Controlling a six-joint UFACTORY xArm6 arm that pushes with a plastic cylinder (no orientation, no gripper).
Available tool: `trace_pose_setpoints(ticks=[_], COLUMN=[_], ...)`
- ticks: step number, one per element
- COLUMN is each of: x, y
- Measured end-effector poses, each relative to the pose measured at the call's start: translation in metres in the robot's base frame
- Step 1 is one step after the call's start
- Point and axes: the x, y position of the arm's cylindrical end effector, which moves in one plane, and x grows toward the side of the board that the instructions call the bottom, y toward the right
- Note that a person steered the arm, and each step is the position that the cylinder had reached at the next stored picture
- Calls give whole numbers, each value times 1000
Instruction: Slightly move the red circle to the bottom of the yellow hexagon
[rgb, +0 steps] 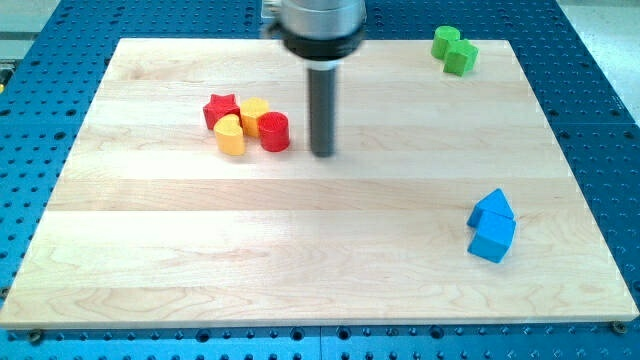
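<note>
The red circle (275, 131) stands on the wooden board, touching the lower right side of the yellow hexagon (254, 112). A yellow heart-shaped block (231, 135) lies just left of the red circle, below the hexagon. A red star (221, 109) touches the hexagon's left side. My tip (322, 153) rests on the board a little to the right of the red circle, apart from it.
Two green blocks (455, 48) sit together near the board's top right corner. Two blue blocks (492, 227) sit together at the right, lower down. The board (300, 260) lies on a blue perforated table.
</note>
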Motion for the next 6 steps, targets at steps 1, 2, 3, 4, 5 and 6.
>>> trace_pose_setpoints(ticks=[1, 2, 3, 4, 5, 6], x=[-26, -12, -12, -12, -26, -72], y=[-25, -51, -53, -70, -50, 68])
